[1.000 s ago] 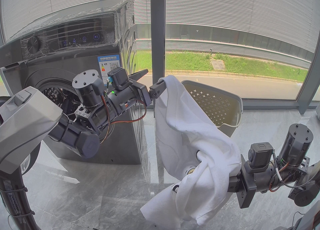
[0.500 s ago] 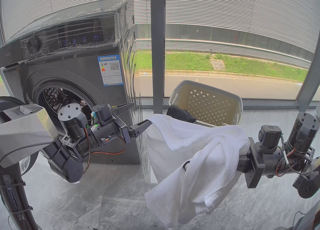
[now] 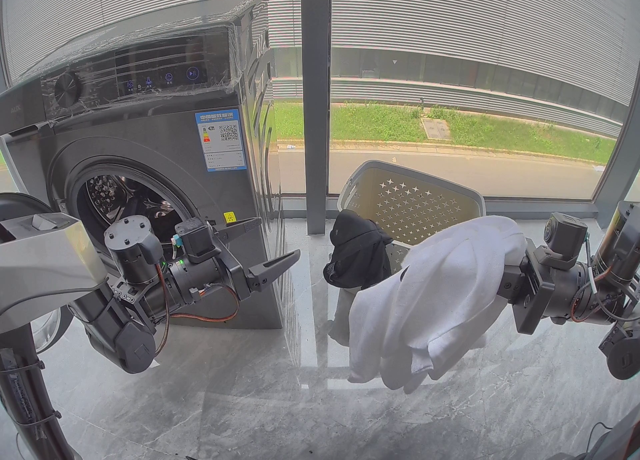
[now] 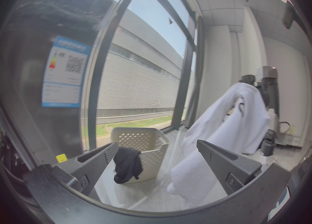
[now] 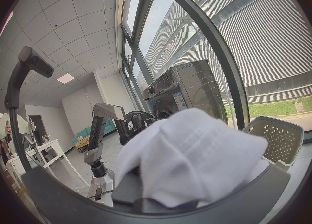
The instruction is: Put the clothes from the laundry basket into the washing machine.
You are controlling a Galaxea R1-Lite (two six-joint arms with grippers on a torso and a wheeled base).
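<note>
A white garment hangs in a bunch from my right gripper, which is shut on it, the fingers buried in the cloth. My left gripper stands open and empty in front of the washing machine, just right of its open drum. The beige laundry basket stands tilted by the window, with a black garment draped over its near rim. Between my left fingers, the left wrist view has the basket, the black garment and the white garment.
A dark window pillar rises between the machine and the basket. Glass runs behind both. Open marble floor lies in front of the machine and under the hanging cloth.
My left gripper let go of the white garment, opened, and dropped back toward the machine. My right gripper carried the garment up and to the right, uncovering the black garment on the basket rim.
</note>
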